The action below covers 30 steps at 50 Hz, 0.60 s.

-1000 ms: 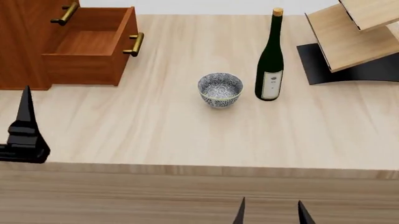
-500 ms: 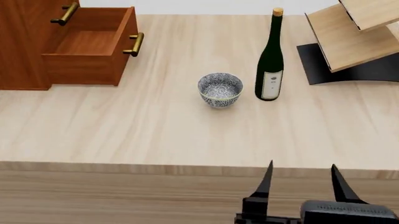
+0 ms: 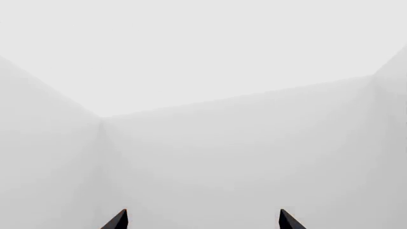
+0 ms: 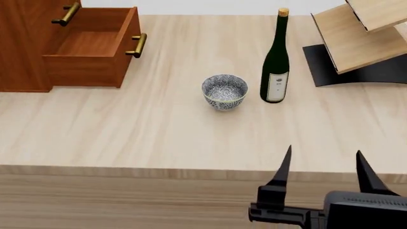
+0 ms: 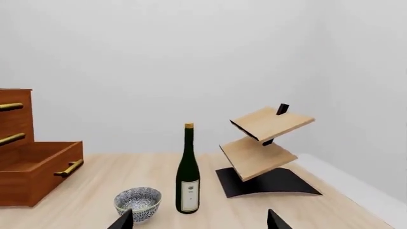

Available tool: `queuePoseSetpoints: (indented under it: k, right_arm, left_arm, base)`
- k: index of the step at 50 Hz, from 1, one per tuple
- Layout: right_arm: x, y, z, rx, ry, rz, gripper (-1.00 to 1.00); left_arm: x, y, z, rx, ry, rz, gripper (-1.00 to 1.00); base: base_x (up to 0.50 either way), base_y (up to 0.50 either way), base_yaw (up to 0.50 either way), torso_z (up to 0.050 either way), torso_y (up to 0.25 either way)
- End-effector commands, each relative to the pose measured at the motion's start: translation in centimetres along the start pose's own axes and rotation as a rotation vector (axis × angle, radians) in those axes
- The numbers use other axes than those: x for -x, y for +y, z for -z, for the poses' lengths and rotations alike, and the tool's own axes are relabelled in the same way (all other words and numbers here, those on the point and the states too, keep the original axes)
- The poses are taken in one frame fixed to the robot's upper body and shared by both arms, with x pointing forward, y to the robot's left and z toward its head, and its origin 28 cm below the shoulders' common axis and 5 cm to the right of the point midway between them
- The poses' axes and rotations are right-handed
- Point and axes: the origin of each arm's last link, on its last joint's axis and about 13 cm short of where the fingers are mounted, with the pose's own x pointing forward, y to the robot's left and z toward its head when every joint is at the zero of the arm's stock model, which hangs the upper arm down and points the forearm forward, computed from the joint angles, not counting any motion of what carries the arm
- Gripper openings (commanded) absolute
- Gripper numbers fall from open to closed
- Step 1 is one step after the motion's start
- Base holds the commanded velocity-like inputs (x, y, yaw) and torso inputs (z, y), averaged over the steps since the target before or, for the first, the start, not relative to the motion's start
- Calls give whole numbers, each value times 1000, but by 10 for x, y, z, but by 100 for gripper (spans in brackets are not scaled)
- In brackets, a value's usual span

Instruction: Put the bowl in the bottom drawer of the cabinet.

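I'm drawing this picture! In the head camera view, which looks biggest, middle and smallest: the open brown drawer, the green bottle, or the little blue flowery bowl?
1. The open reddish-brown wooden bottom drawer looks biggest.
2. The tall dark green glass wine bottle comes next.
3. The small round blue-patterned white bowl looks smallest.

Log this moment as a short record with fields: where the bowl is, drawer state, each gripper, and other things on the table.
bowl: the bowl stands upright on the table, empty, just left of the wine bottle
bottom drawer: the bottom drawer of the cabinet is pulled open, nothing seen inside
right gripper: the right gripper is open, empty, at the table's near edge, short of the bowl
left gripper: the left gripper is open, faces blank walls, absent from head view
other: pale wooden rack on a black base, far right
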Motion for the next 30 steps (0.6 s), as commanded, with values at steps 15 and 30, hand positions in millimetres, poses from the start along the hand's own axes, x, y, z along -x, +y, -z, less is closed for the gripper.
queuePoseSetpoints:
  k: [15, 30]
  right_arm:
    - [-3, 1, -3, 17, 11, -31, 100]
    - [0, 1, -1, 13, 16, -32, 100]
  left_arm:
    - [4, -3, -6, 0, -28, 22, 100]
    - [4, -3, -7, 2, -29, 32, 100]
  base:
    - [0, 272, 0, 0, 0]
    - [0, 437, 0, 0, 0]
